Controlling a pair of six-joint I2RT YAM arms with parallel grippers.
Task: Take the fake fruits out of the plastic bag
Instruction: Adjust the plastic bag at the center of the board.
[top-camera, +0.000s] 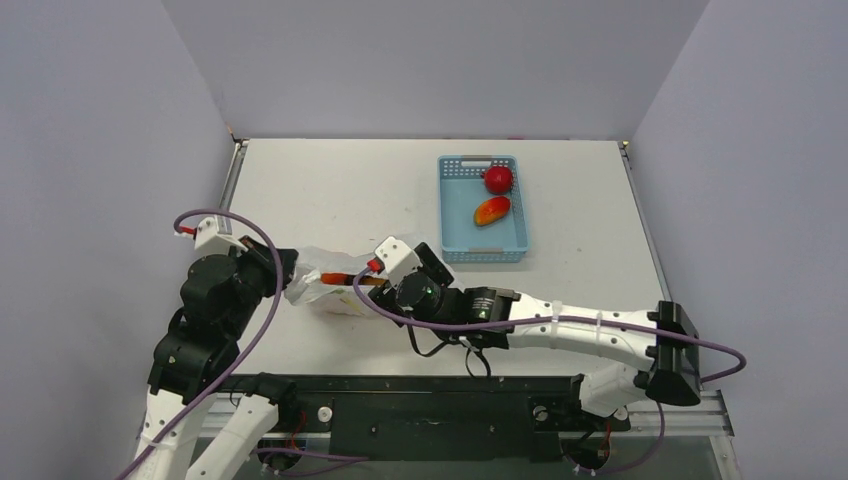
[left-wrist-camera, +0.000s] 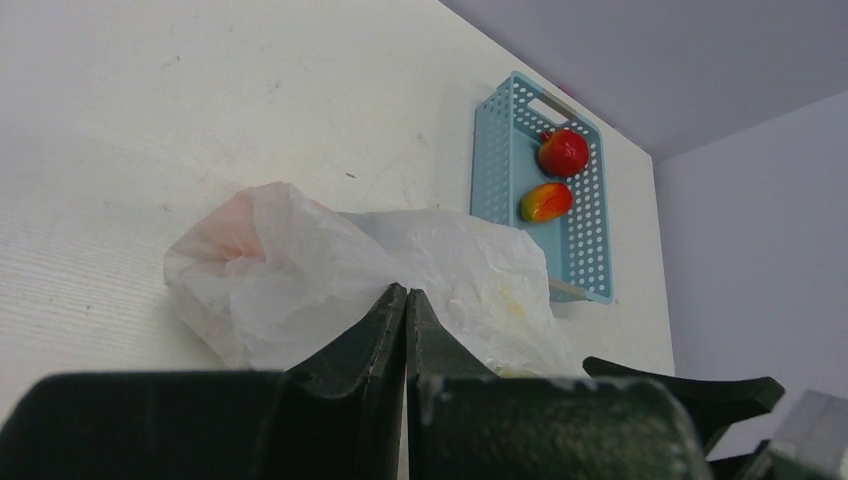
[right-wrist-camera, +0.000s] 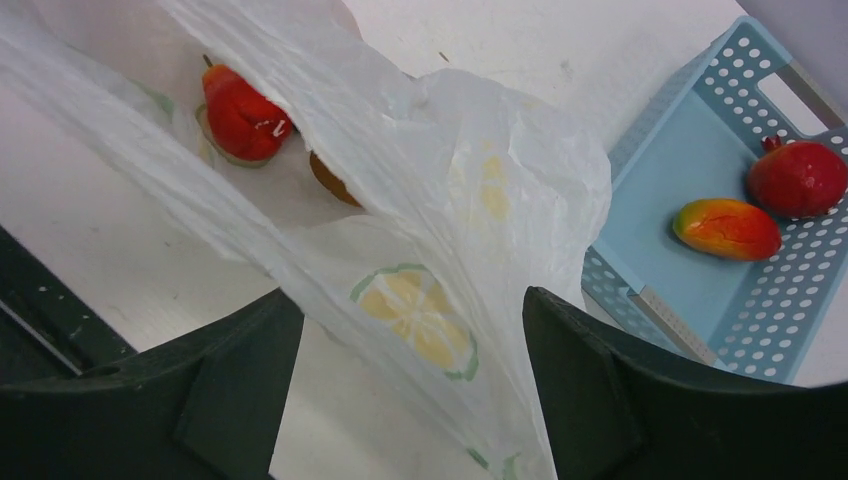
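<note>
About midway back on the tabletop (top-camera: 330, 190), left of centre, the plastic bag (top-camera: 340, 300) is pinched by the closed left claw (left-wrist-camera: 405, 293). The right claw (right-wrist-camera: 405, 305), spread apart astride the bag, is best eased slowly under the film toward the small red fruit (right-wrist-camera: 240, 118).

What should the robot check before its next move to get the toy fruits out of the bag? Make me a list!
1. Bag held: left claw is shut on the plastic bag. Ok.
2. Ready to grab: right claw is wide open. Ok.
3. Fruit in sight: small red fruit and brown fruit show inside the bag. Ok.
4. Clear way in: bag film lies between the right claw's fingers. Not ok.
5. More fruits inside: hidden by the film. Cannot tell.
</note>
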